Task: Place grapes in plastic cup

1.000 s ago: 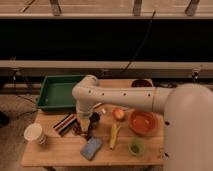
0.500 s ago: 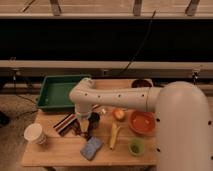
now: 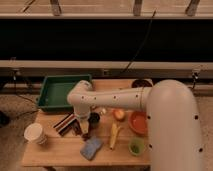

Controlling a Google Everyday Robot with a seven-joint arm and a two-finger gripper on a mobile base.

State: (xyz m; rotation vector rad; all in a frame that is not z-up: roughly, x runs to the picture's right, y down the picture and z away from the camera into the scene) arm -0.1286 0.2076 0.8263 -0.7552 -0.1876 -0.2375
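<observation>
My gripper (image 3: pixel 84 129) hangs from the white arm and points down at the table's left middle, just right of a dark striped packet (image 3: pixel 65 123). A small dark red-purple lump, which looks like the grapes (image 3: pixel 86 135), shows at the gripper's tip; I cannot tell whether it is held or lies on the table. The small light-green plastic cup (image 3: pixel 135 146) stands at the front right, well to the right of the gripper, past a banana (image 3: pixel 114 135).
A green tray (image 3: pixel 56 91) sits at the back left. A white paper cup (image 3: pixel 34 133) stands at the front left. A dark metal cup (image 3: pixel 94 118), an apple (image 3: pixel 119 114), an orange bowl (image 3: pixel 138 123) and a blue sponge (image 3: pixel 90 148) surround the gripper.
The arm's elbow has swung a little to the left and the gripper has come lower over the table near the dark packet.
</observation>
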